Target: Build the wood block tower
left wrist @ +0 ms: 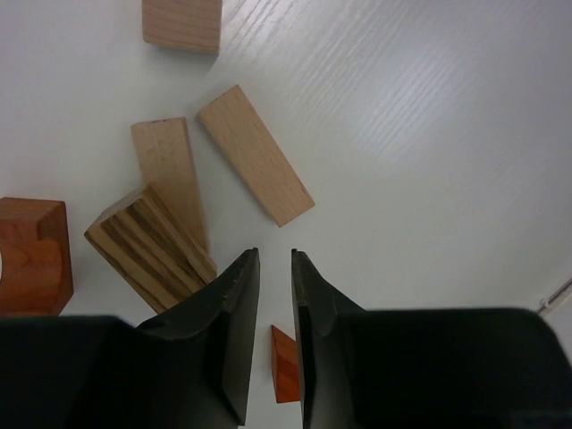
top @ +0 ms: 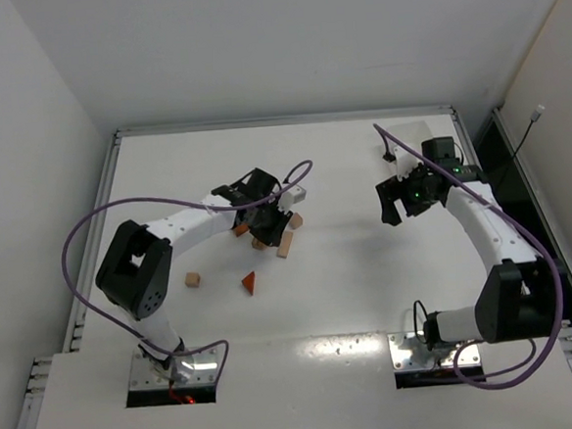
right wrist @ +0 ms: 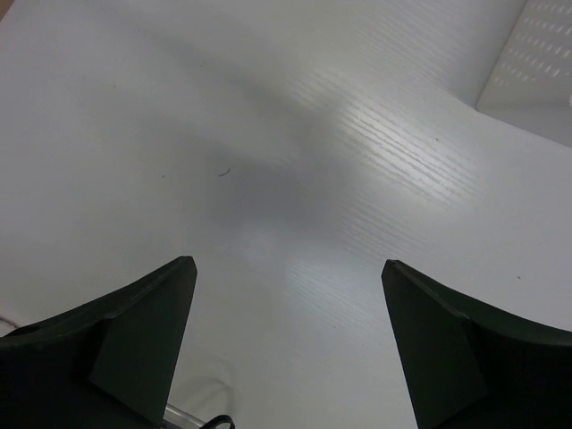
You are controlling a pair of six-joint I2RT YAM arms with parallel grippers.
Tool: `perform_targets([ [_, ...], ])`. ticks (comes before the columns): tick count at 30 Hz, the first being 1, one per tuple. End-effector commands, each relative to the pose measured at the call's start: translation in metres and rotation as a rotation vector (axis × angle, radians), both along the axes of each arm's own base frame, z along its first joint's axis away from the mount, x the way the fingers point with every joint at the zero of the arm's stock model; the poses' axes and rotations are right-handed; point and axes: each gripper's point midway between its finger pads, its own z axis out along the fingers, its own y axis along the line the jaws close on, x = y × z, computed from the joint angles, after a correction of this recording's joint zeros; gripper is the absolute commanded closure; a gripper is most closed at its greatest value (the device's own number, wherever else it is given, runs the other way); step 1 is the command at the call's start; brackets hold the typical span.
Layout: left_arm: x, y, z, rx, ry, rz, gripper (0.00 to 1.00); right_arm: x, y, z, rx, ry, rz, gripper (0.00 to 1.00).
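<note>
The wood blocks lie loose on the white table; no column stands. In the left wrist view I see two pale bars, a striped block, a reddish-brown arch, a pale block and a red piece on the table below the fingers. My left gripper hovers over this cluster, its jaws almost together and holding nothing. A pale cube and a red wedge lie apart, nearer the front. My right gripper is open and empty over bare table.
A white bin's corner shows at the top right of the right wrist view. Purple cables loop off both arms. The table's raised rim runs along the back and sides.
</note>
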Motion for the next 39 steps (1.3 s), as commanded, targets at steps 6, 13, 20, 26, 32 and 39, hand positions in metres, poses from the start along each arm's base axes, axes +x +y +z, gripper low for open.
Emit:
perform_targets([
  [6,0.023,0.01,-0.012,0.058,-0.038,0.096,0.82,0.029,-0.001,0.021,-0.025,-0.072,-0.015,0.17],
  [13,0.056,0.054,-0.02,0.165,-0.093,0.252,0.84,0.032,-0.003,0.022,-0.037,-0.076,-0.012,0.17],
  [20,0.083,0.071,0.01,0.106,-0.187,0.343,0.73,0.032,-0.005,0.022,-0.045,-0.077,-0.017,0.17],
  [26,0.063,0.038,0.022,-0.049,-0.103,0.205,0.05,0.03,-0.005,0.021,-0.045,-0.067,-0.017,0.17],
  [32,0.044,0.016,0.033,-0.091,-0.115,0.228,0.05,0.028,-0.005,0.02,-0.045,-0.058,-0.017,0.17],
  [39,0.028,-0.001,0.013,0.014,-0.17,0.276,0.05,0.026,-0.007,0.019,-0.058,-0.052,-0.014,0.17],
])
